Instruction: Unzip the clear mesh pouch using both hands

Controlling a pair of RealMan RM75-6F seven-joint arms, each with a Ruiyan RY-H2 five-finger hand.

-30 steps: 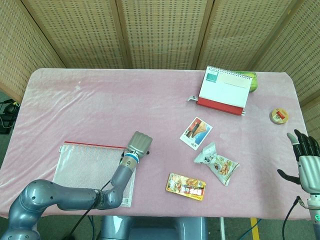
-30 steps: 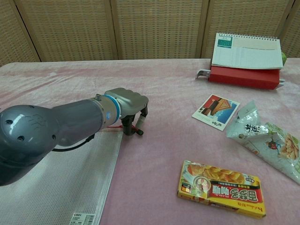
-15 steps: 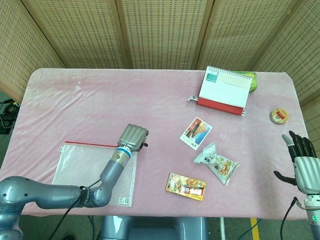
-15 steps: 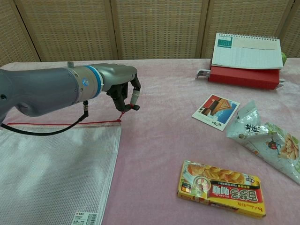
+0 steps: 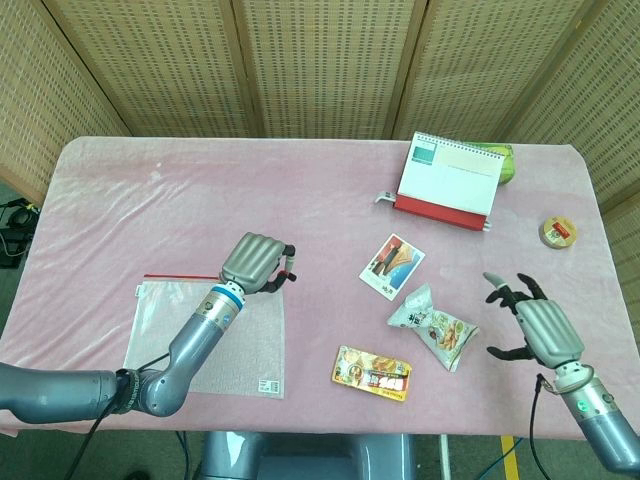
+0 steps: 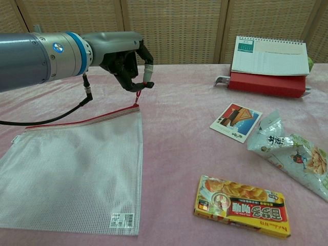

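The clear mesh pouch (image 5: 215, 340) (image 6: 77, 169) lies flat at the table's front left, with its red zipper along the far edge. My left hand (image 5: 255, 262) (image 6: 125, 59) hovers above the pouch's far right corner, fingers curled. It pinches the red zipper pull (image 6: 138, 97), and that corner lifts a little off the cloth. Only the head view shows my right hand (image 5: 530, 322), open with fingers spread over the table's front right, far from the pouch.
On the pink cloth lie a picture card (image 5: 392, 266) (image 6: 236, 119), a snack bag (image 5: 435, 326) (image 6: 287, 148) and a yellow box (image 5: 373, 373) (image 6: 241, 206). A desk calendar (image 5: 448, 180) (image 6: 269, 59) stands at the back right. A tape roll (image 5: 558, 232) sits near the right edge.
My left hand has risen with the zipper pull, dragging the pouch to the right. My right hand has come in over the table from the right edge.
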